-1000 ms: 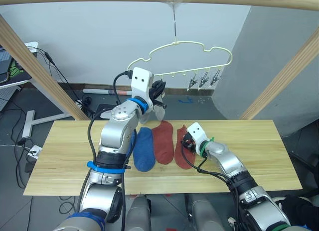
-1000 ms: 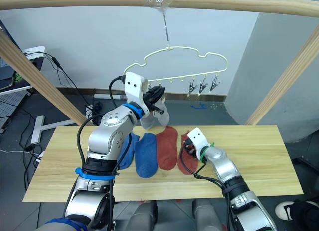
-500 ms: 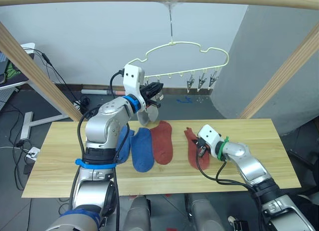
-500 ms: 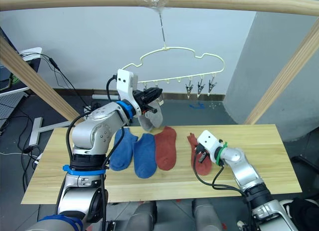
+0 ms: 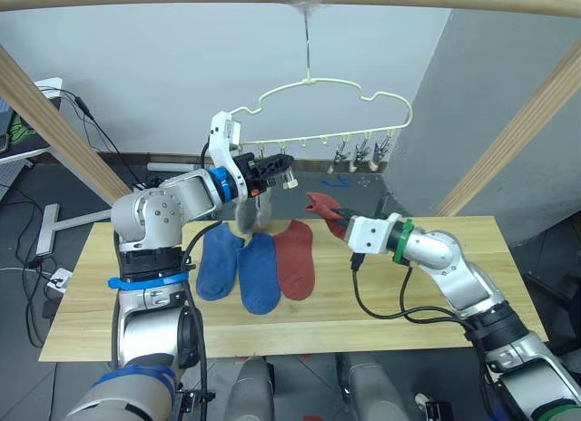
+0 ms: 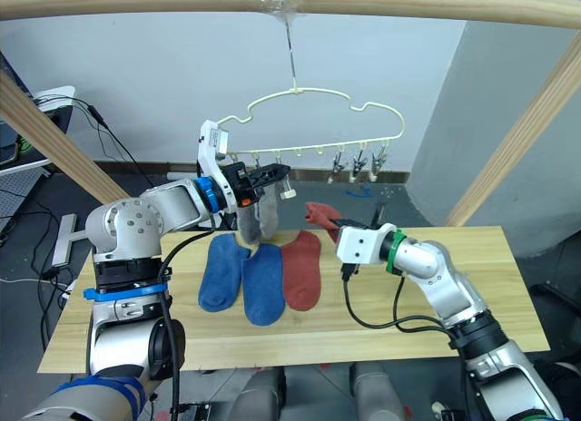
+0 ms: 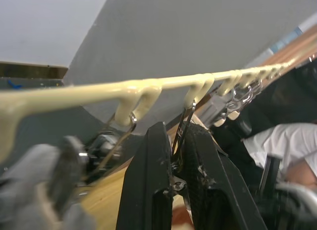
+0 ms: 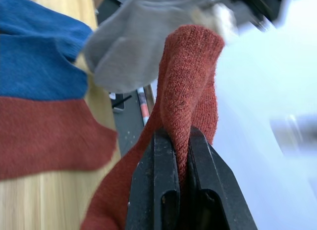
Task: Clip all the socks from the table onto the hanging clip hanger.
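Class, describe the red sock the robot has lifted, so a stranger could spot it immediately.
Start at the long wooden table under the pale yellow clip hanger. Above the table's far edge, the right gripper pinches a red sock between its black fingers. Unlike the other red sock, lying flat beside two blue socks, this one hangs crumpled in the air.

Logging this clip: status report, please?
Left gripper shut on a hanger clip. Right gripper shut on red sock, lifted. Grey socks hang clipped. Three socks on table. Nothing obstructing.
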### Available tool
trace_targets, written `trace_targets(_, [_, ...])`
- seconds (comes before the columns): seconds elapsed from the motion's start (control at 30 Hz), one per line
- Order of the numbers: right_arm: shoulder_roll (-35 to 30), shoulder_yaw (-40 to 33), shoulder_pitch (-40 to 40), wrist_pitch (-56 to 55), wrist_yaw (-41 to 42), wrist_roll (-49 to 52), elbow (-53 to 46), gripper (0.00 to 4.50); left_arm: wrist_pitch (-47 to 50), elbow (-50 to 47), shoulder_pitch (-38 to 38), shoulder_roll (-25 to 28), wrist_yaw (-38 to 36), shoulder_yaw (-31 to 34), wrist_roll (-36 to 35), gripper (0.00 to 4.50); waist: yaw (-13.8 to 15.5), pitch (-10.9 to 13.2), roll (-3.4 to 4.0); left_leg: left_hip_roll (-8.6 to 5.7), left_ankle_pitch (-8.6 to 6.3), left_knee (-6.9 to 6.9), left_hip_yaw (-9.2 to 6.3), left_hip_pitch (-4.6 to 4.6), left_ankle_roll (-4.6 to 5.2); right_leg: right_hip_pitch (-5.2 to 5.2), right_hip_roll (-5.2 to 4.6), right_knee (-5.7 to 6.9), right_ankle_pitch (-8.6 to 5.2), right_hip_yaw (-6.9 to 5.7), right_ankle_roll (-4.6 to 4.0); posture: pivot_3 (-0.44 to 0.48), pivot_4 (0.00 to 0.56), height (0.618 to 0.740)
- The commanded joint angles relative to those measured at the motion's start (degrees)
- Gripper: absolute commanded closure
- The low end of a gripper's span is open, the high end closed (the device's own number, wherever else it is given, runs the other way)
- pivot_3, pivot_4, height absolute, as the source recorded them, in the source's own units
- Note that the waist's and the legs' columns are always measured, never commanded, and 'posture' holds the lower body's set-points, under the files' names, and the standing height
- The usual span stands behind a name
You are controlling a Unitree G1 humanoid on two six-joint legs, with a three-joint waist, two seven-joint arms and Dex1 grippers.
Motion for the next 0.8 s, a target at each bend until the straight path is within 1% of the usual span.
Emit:
trace_targets(0.03, [0.74, 0.29, -0.48, -2.06, -2.02, -2.33, -1.23, 4.46, 1.71, -0.73, 0.44, -1.62, 3.87, 2.58, -1.82, 4.41, 0.09, 0.00, 0.00, 0.00, 0.00, 0.01, 0.00, 0.00, 0.00, 0.00, 0.00, 0.00, 0.00, 0.00, 0.00, 0.006, 0.275, 0.740])
trace_targets(0.17, [1.56, 0.43, -0.59, -1.92, -3.12, -3.83, -1.05, 4.46, 2.52, -0.72, -0.08, -2.50, 6.10, 4.07, -3.57, 4.41, 0.07, 0.00, 0.00, 0.00, 0.01, 0.02, 0.00, 0.01, -0.01, 0.01, 0.00, 0.02, 0.01, 0.00, 0.01, -0.002, 0.267, 0.740])
trace_targets(0.4, [2.81, 0.01, -2.10, -2.43, -8.39, -9.18, -0.90, 4.46, 4.39, -1.34, 0.19, -2.86, 8.23, 4.61, -6.32, 4.41, 0.07, 0.00, 0.00, 0.00, 0.01, 0.02, 0.00, 0.01, -0.02, 0.01, 0.00, 0.02, 0.01, 0.00, 0.01, -0.010, 0.256, 0.740])
trace_targets(0.8, [4.13, 0.09, -3.63, -1.94, -10.37, -10.73, 0.17, 4.46, 4.52, -1.46, 0.29, -2.11, 8.29, 3.33, -8.44, 4.41, 0.05, -0.01, 0.00, 0.00, 0.01, 0.02, 0.00, 0.02, -0.02, 0.01, 0.00, 0.02, 0.02, 0.00, 0.00, -0.014, 0.253, 0.740])
